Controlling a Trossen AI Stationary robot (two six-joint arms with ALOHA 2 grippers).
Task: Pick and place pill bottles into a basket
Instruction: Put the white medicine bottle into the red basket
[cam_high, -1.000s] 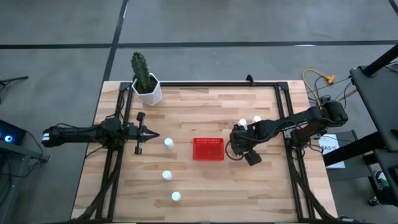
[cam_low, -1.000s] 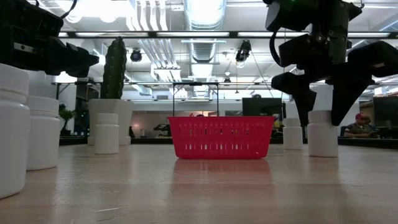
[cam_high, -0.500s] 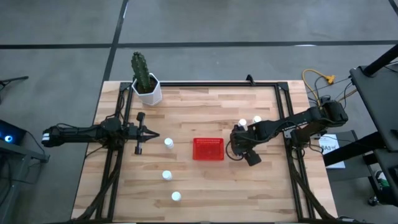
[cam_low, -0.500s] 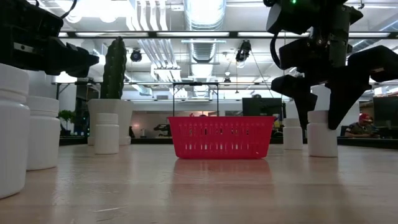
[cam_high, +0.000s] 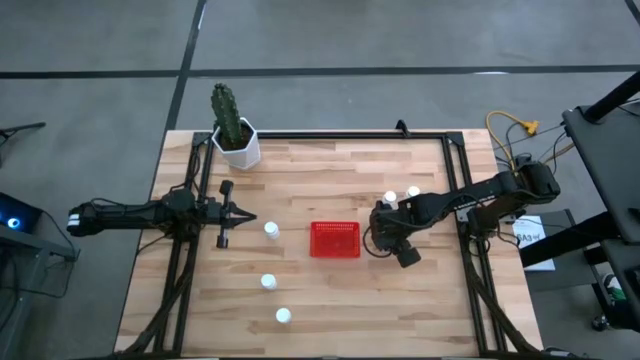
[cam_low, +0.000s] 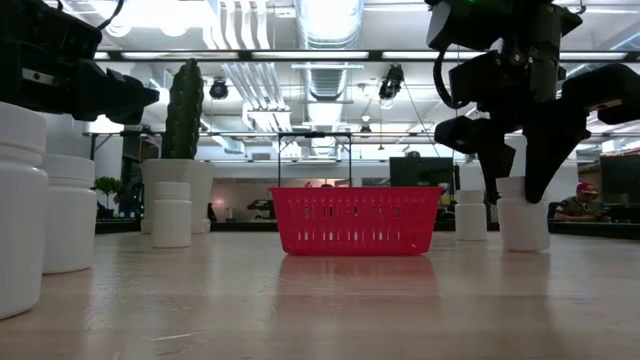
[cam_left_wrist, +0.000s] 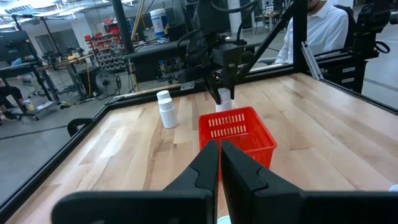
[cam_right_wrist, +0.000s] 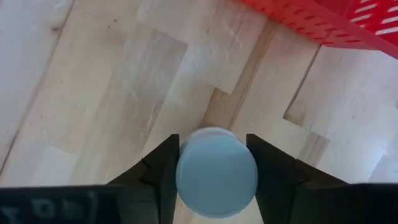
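Wooden table with black frame rails carries everything. My left arm waits stretched over the left edge, left gripper with its fingers pressed together (left wrist view shows the two dark tips meeting), holding nothing, pointed toward the red basket.

Basket sits near table centre, upright. No bottle is visible in it from above.

Cactus in a white pot stands at the far left corner.

My right gripper is just beside the basket's right end, pointing down. In the right wrist view my two fingers stand either side of a pill bottle, seen cap-on from above; the pads sit right at the cap's edges with no gap visible. The bottle's base is hidden by its own cap there, but in the low view it stands on the wood between my fingers.

Other pill bottles, all upright on the table:
- two just beyond my right gripper, one beside the other
- one between the left gripper and the basket
- one nearer the front
- one near the front edge
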